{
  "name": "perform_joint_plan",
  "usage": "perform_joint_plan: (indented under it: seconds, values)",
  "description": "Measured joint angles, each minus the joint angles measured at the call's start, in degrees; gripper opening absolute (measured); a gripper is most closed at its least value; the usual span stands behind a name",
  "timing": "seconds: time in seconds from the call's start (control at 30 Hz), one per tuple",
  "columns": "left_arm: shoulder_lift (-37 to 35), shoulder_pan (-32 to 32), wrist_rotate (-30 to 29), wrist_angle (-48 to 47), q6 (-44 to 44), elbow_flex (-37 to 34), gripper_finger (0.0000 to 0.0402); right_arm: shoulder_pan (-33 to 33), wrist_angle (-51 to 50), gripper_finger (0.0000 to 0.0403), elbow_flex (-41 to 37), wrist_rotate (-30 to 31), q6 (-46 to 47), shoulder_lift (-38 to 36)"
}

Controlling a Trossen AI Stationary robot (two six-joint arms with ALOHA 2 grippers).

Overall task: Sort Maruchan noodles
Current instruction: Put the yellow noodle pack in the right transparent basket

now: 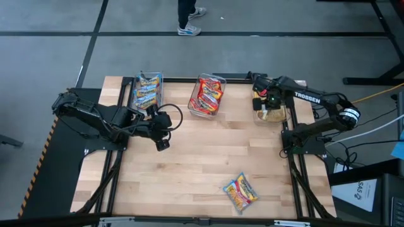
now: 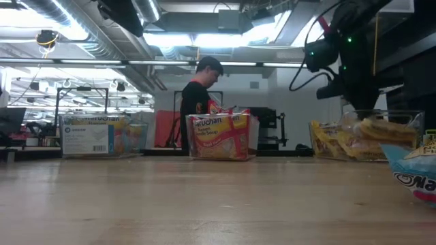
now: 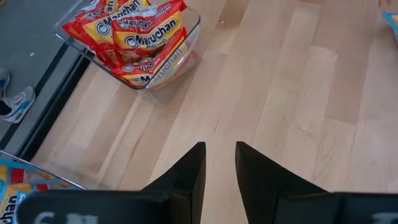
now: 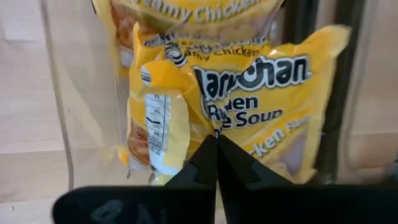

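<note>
My right end effector [image 4: 216, 155] hangs over the clear bin [image 1: 273, 112] at the tabletop's far right corner, its two dark fingers pressed flat together with nothing between them; just past their tips lie crinkly yellow noodle packets [image 4: 249, 106], glossy plastic with creased, folded edges, piled inside the bin's transparent walls. My left end effector [image 3: 219, 171] sits high over bare wood near the far left, its tapered black fingers a narrow gap apart and holding nothing. Beyond it stands the middle clear bin [image 3: 186, 46], rounded at the corners, stuffed with red-and-yellow packets [image 3: 134, 37] standing on edge. Just beside my left arm, the far-left bin [image 1: 148, 91] holds blue packets [image 1: 146, 88]. One more squarish packet [image 1: 240, 192] lies flat and alone on the pale planked tabletop [image 1: 202, 157], near its front edge and well apart from all three bins. A person [image 2: 199, 102] stands in the room behind the table.
</note>
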Motion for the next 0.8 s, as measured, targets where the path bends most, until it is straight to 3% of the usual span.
perform_joint_plan:
  seconds: [0.27, 0.53, 0.67, 0.8]
  values:
    - [0.01, -0.01, -0.02, 0.00, 0.04, 0.00, 0.0080, 0.00, 1.62, 0.0036, -3.21, -3.55, -0.24, -0.06]
    - [0.01, 0.00, -1.77, 0.00, 0.07, 0.00, 0.0080, -0.03, 1.98, 0.0137, -3.36, -6.57, -2.30, -0.16]
    - [0.00, -0.01, -1.77, 0.00, 0.07, 0.00, 0.0080, -0.04, 1.65, 0.0173, -0.92, -10.56, -2.69, -0.72]
    - [0.01, -0.01, -1.77, 0.00, 0.09, 0.00, 0.0080, -0.03, 0.94, 0.0183, 3.06, -13.61, -2.26, -1.94]
